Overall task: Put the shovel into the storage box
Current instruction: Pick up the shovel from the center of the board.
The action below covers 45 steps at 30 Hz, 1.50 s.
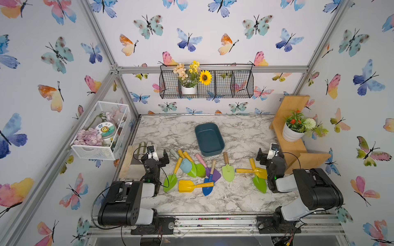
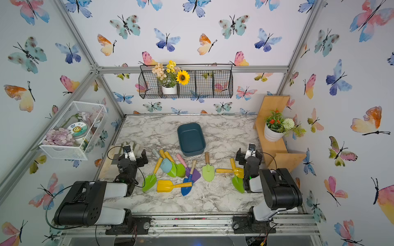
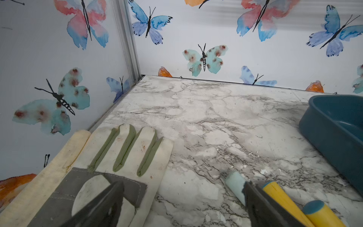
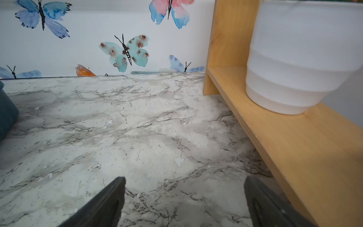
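Note:
The storage box (image 1: 210, 139) (image 2: 191, 139), a dark teal tub, sits empty mid-table; its wall also shows in the left wrist view (image 3: 337, 125). In front of it lie several toy shovels: a green one (image 1: 170, 181), a yellow one (image 1: 187, 186), a blue one (image 1: 208, 185), a light green one (image 1: 228, 171) and others. My left gripper (image 1: 156, 152) (image 3: 182, 183) stands open at the left end of the row. One fingertip (image 3: 247, 185) is beside a pale blue handle (image 3: 234, 184). My right gripper (image 1: 269, 152) (image 4: 184, 178) stands open over bare marble at the right end, holding nothing.
A work glove (image 3: 121, 153) lies under my left gripper's other finger. A wooden shelf (image 4: 294, 141) with a white flower pot (image 4: 298, 64) stands close to my right gripper. A white mesh basket (image 1: 100, 132) hangs on the left wall, a black wire basket (image 1: 206, 83) on the back wall.

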Motion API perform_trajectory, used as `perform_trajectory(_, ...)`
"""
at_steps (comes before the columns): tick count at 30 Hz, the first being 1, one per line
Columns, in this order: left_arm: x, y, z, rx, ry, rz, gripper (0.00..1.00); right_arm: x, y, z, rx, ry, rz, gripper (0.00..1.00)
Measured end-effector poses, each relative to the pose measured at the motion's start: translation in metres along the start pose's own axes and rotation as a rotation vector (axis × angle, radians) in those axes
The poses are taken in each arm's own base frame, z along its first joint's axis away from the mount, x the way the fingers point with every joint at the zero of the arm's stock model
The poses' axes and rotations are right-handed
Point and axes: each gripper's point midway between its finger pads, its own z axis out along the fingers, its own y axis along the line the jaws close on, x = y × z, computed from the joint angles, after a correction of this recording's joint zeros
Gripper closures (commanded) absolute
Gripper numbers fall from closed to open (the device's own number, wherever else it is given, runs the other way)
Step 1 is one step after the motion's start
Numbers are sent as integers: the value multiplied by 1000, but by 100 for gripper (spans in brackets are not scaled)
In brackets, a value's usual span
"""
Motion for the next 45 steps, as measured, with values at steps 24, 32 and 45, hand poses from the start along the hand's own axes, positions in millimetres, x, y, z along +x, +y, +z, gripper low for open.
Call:
perform_trajectory(24,0,0,0,1,0,0,2,0,0,0,0,0,0,1)
perform_trajectory(32,0,4,3,-33,27,-7,2,-8,0,4,5,15,2,2)
perform_trajectory(45,-95,22,12,-164,35,-287,1,-108,18,19,-65,51,232,2)
